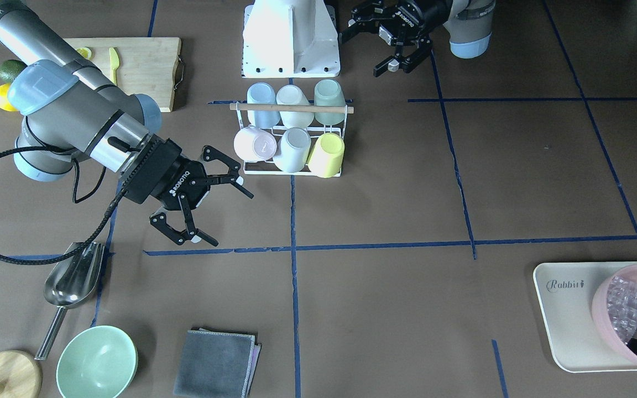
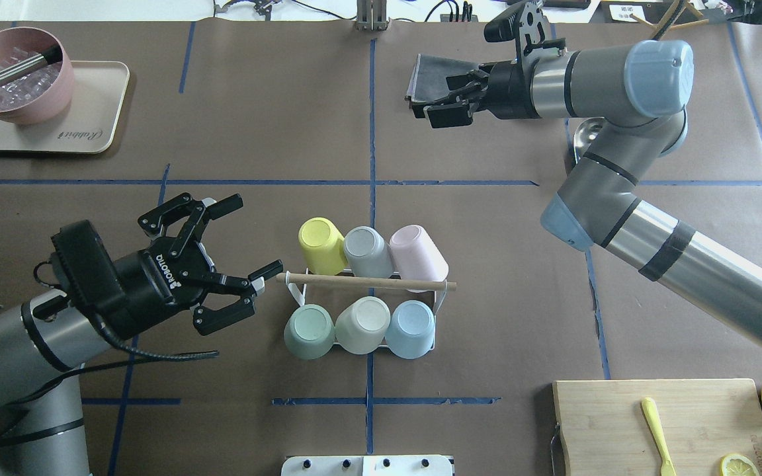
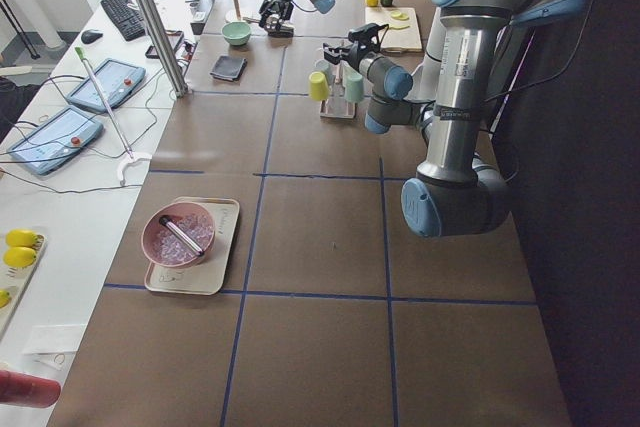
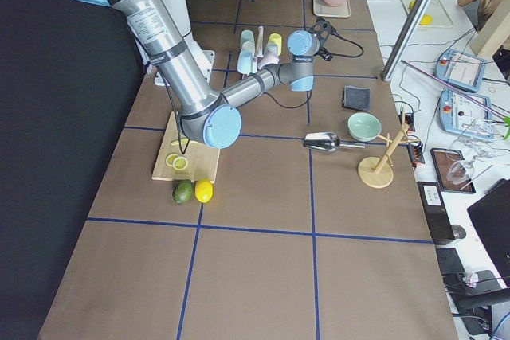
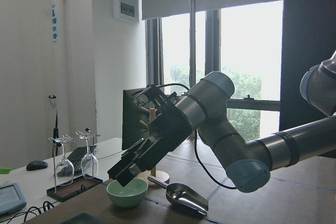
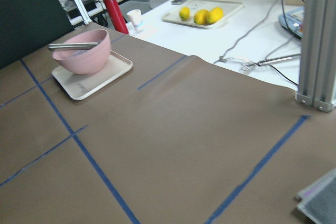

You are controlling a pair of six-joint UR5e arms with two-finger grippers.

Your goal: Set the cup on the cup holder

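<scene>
standing midway along the table, closer to the robot-side edge than to the operators' edge, the small white wire cup holder with a light wooden rod handle (image 2: 364, 282) carries six upturned cups in two rows. the row facing the operators' edge has a pale yellow cup (image 2: 320, 244), a grey cup (image 2: 368, 250) and a pale pink cup (image 2: 419, 254). the row facing the robot-side edge has a pale green cup (image 2: 308, 330), a cream cup (image 2: 362, 324) and a light blue cup (image 2: 411, 328). the left gripper (image 2: 247, 238) hangs raised near the rod's end on the table's left-end side, apart from it, fingers spread wide and holding nothing. the right gripper (image 1: 225, 216) hovers above the table between the holder and the operators' edge, its fingers likewise released and empty. a folded grey cloth (image 1: 216, 362) lies at the operators' edge, with a mint green bowl (image 1: 96, 362) beside it, nearer the right-end corner.
</scene>
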